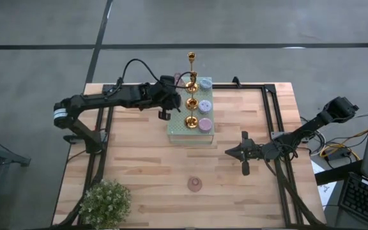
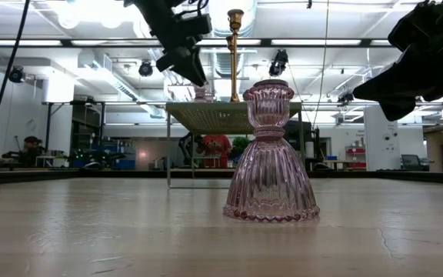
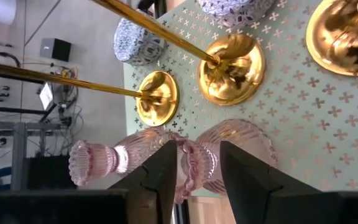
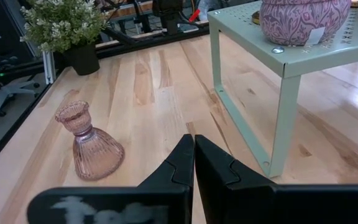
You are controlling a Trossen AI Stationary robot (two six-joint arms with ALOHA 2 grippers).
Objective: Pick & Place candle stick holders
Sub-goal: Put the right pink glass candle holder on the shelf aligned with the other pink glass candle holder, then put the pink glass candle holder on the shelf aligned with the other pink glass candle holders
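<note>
Backing out carelessly, the left gripper (image 3: 195, 177), jaws parted around a pink glass holder (image 3: 229, 152) on the green stand (image 3: 303, 118), could topple it against its neighbour (image 3: 114, 158).

Lab, ceiling strip lights (image 2: 91, 42), benches, wood table (image 1: 145, 166)

We count three shiny gold slim-stemmed candle holders (image 1: 191, 102), three pink ribbed glass holders (image 1: 195, 185), three squat lavender patterned holders (image 1: 204, 124), and one bushy potted plant (image 1: 105, 202).
</note>
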